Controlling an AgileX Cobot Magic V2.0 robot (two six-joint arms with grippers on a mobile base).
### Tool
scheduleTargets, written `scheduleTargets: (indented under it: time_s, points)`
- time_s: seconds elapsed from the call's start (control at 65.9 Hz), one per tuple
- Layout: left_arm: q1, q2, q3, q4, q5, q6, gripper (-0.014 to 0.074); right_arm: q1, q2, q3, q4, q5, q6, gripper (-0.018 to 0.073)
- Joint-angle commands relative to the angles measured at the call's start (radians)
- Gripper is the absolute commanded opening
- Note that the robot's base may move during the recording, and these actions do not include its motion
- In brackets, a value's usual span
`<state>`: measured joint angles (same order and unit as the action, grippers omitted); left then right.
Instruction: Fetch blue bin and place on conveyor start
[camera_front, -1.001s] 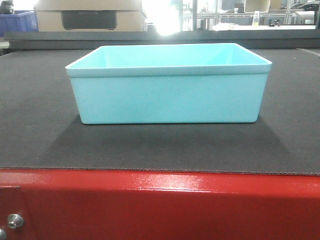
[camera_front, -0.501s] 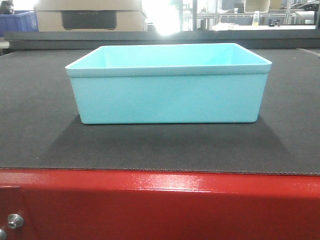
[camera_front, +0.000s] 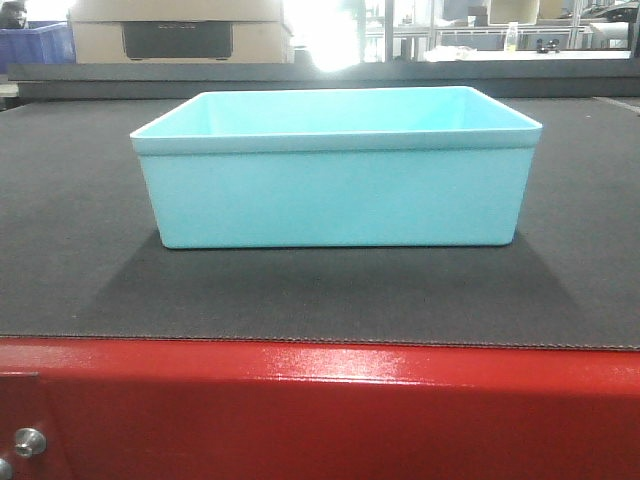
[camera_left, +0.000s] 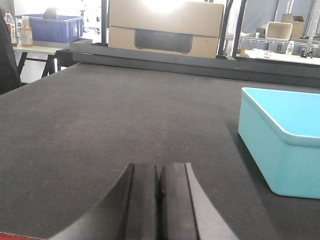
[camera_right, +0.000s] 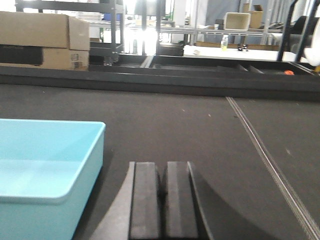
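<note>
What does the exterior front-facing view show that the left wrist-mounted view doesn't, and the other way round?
Only the front view shows the red frame with its silver bolt and the blue bin's full long side. Only the left wrist view shows the left gripper, pads pressed together and empty, apart from the bin, plus bottles on a side table. Both show the bin empty on the dark belt, the cardboard box and a dark blue crate behind.

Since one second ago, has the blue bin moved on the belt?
No. The blue bin keeps its place against the red frame and the cardboard box behind.
</note>
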<state>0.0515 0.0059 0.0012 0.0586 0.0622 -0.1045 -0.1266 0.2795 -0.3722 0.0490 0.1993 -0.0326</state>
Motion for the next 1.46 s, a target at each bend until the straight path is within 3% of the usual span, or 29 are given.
scheduleTargets:
  time_s: [0.0,0.273,1.441]
  points:
    - [0.003,-0.006,-0.001,-0.002,-0.027,0.0,-0.0111,-0.018,-0.057,0.084,0.026,-0.045,-0.013,-0.0162]
    - [0.003,-0.006,-0.001,-0.002,-0.027,0.0,-0.0111,-0.02,-0.279,0.372,0.03,-0.145,-0.013,-0.0162]
    - [0.003,-0.006,-0.001,-0.002,-0.027,0.0,-0.0111,-0.02,-0.279,0.372,0.03,-0.155,-0.013,-0.0162]
